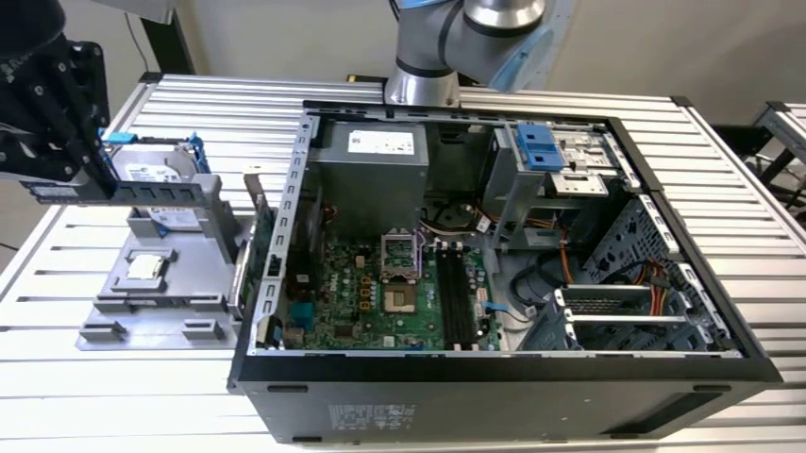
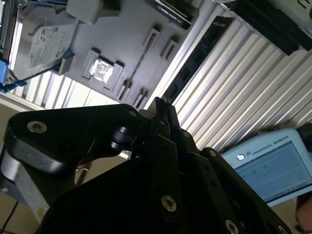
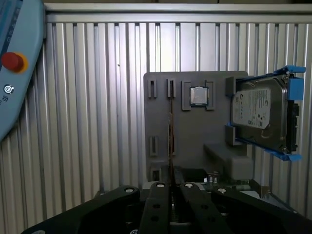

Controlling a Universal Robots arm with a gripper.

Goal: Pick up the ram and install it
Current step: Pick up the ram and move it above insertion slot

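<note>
My gripper (image 1: 66,179) hangs at the exterior view's left, above the grey holder (image 1: 176,247), and is shut on the ram (image 1: 139,192). The ram is a long, dark stick held level, on its long edge, over the holder. In the first wrist view the ram (image 3: 170,136) shows edge-on as a thin line rising from between the closed fingers (image 3: 159,195). The second wrist view has the black gripper (image 2: 161,106) pinched together. The open computer case (image 1: 290,189) lies at the exterior view's right of the holder, with black memory slots (image 1: 456,293) on its green motherboard (image 1: 365,288).
On the grey holder (image 3: 195,131) sit a silver processor chip (image 3: 198,95) and a silver hard drive (image 3: 258,114) in a blue frame. A pendant with a red button (image 3: 12,61) lies on the ribbed metal table (image 3: 97,97). The arm's base (image 1: 422,85) stands behind the case.
</note>
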